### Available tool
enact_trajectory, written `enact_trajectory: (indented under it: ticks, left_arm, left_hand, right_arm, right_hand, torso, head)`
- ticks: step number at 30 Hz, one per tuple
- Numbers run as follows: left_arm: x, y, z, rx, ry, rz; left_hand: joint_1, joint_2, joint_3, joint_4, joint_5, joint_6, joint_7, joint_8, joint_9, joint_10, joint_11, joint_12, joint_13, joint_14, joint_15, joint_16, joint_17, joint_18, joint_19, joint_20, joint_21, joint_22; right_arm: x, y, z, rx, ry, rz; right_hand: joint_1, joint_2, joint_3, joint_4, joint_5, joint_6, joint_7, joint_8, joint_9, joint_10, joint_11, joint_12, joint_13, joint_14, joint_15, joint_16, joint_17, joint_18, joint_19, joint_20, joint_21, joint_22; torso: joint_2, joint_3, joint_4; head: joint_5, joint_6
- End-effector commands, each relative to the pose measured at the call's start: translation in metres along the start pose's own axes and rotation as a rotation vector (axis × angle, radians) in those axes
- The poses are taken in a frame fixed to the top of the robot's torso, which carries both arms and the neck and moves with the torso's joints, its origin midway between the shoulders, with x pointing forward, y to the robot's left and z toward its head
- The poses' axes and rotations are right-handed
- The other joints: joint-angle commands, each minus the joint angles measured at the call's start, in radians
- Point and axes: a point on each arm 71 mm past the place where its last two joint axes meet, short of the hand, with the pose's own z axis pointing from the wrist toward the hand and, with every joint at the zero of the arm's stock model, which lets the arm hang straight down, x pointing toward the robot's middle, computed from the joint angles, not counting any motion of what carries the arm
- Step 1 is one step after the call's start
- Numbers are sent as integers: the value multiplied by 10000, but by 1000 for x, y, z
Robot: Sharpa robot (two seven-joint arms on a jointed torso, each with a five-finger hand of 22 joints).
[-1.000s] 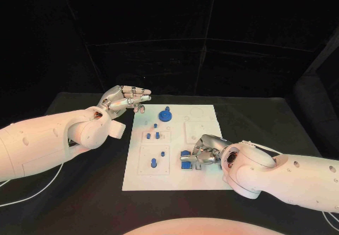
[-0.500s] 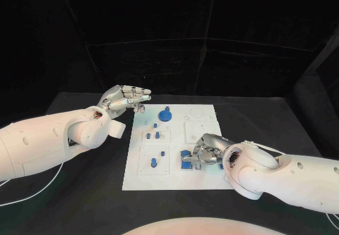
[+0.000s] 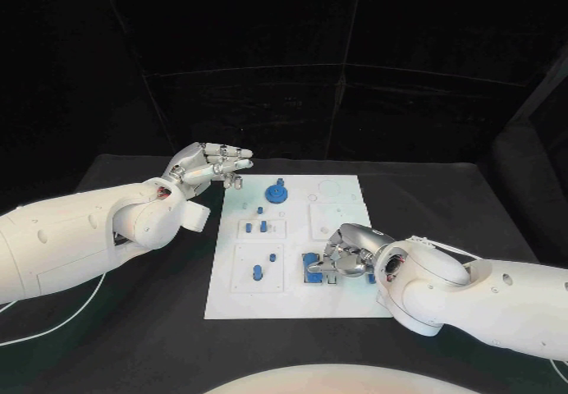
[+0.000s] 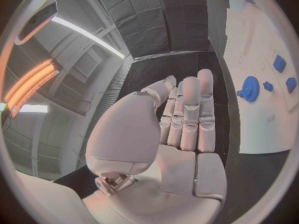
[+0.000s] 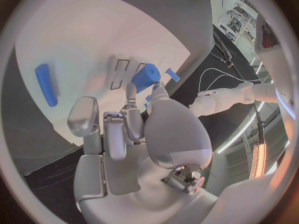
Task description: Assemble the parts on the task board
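Observation:
The white task board [image 3: 345, 199] lies in the middle of the black table. My right hand [image 3: 345, 251] hovers low over the board's near right part, fingers bent down onto a blue block [image 3: 315, 272]. In the right wrist view a blue cylinder part [image 5: 146, 76] sits just beyond the thumb and a fingertip [image 5: 131, 91] of my right hand [image 5: 127, 129]. My left hand [image 3: 214, 167] floats above the board's far left corner, holding nothing. In the left wrist view my left hand [image 4: 184, 119] has its fingers straight and side by side.
A blue gear [image 3: 277, 194] [image 4: 251, 88] stands at the board's far middle. Small blue pegs [image 3: 256, 226] sit in the left column, and another blue peg [image 3: 258, 270] is nearer me. A blue rod [image 5: 46, 84] lies flat on the board. Black table surrounds the board.
My right hand's fingers have shifted slightly over the blue block. The left arm has stayed still.

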Motion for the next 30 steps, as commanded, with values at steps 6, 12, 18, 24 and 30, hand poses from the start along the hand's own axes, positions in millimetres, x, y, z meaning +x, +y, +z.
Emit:
enact_trajectory:
  ticks: [6,12,18,24,30]
  left_arm:
    - [1,-1,0,39,94,-69]
    - [1,-1,0,36,82,-64]
    - [1,-1,0,34,85,-64]
    - [0,-1,0,33,78,-61]
    - [0,-1,0,33,73,-60]
  left_hand:
    - [-79,-2,-79,6,-33,-48,0,-33,-13,-69,26,6,-13,-69,8,-33,-17,134,-25,46,-33,-10]
    - [-79,-2,-79,6,-33,-48,0,-33,-13,-69,26,6,-13,-69,8,-33,-17,134,-25,46,-33,-10]
    - [-79,-2,-79,6,-33,-48,0,-33,-13,-69,26,6,-13,-69,8,-33,-17,134,-25,46,-33,-10]
    - [-79,-2,-79,6,-33,-48,0,-33,-13,-69,26,6,-13,-69,8,-33,-17,134,-25,46,-33,-10]
    - [-79,-2,-79,6,-33,-48,0,-33,-13,-69,26,6,-13,-69,8,-33,-17,134,-25,46,-33,-10]
  right_arm:
    - [0,1,4,-81,-28,-229]
    - [0,2,9,-139,-156,-258]
    - [0,4,14,-264,-311,-338]
    - [0,6,16,-375,-310,-371]
    - [-2,7,12,-595,-455,-235]
  right_hand:
    - [126,182,-1,-2,92,18,5,-51,27,11,13,26,552,921,-8,-8,2048,-115,-1,26,-35,39]
    - [248,324,19,-7,124,48,-6,-46,42,29,2,47,572,923,-15,-3,2060,-118,10,20,-26,60]
    - [434,424,23,-64,137,132,-37,-11,72,71,-22,111,625,930,-33,10,2093,-125,33,7,-3,105]
    - [594,453,8,-135,133,170,-53,3,91,90,-38,136,649,933,-47,16,2107,-128,42,-5,6,125]
    - [626,453,0,-151,134,172,-55,2,93,91,-40,135,650,933,-50,16,2108,-126,37,-8,0,115]
  torso:
    - [11,-2,5]
    - [10,-1,-1]
    - [15,3,2]
    - [11,0,-7]
    - [5,9,-19]
  head:
    - [4,-18]
    - [15,-44]
    - [9,-61]
    - [22,-93]
    - [14,-105]
